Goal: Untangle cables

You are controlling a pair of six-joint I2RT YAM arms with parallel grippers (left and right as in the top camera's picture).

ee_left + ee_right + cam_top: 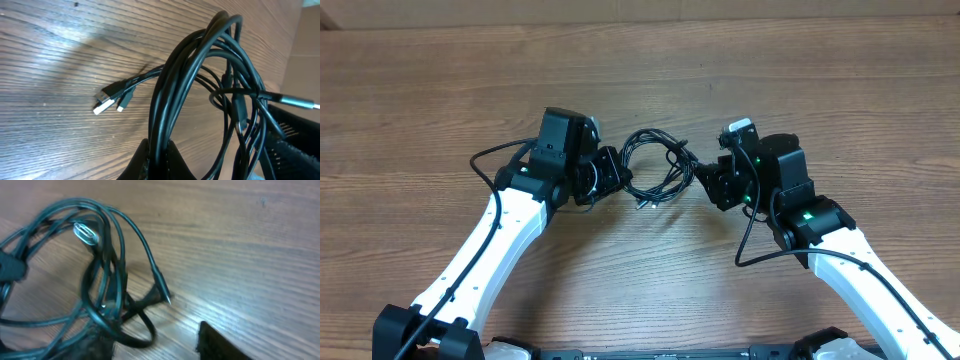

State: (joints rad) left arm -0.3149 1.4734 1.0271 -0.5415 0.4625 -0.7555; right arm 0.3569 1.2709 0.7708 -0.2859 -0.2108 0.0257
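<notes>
The cables (655, 168) are a tangled bundle of thin black loops held above the wooden table, between my two grippers. My left gripper (611, 176) sits at the bundle's left edge. In the left wrist view the left gripper (161, 159) is shut on several strands of the cables (175, 95), and two plug ends (103, 105) hang in the air to the left. My right gripper (704, 182) is at the bundle's right edge. In the right wrist view the right gripper (157, 345) is open, with a loop of the cables (107, 280) hanging by its left finger.
The wooden table (640, 70) stretches out on all sides of the bundle. A cardboard edge (640, 10) runs along the far side. Thicker black wires hang off both white arms (480, 165). The right gripper's black body shows in the left wrist view (292, 142).
</notes>
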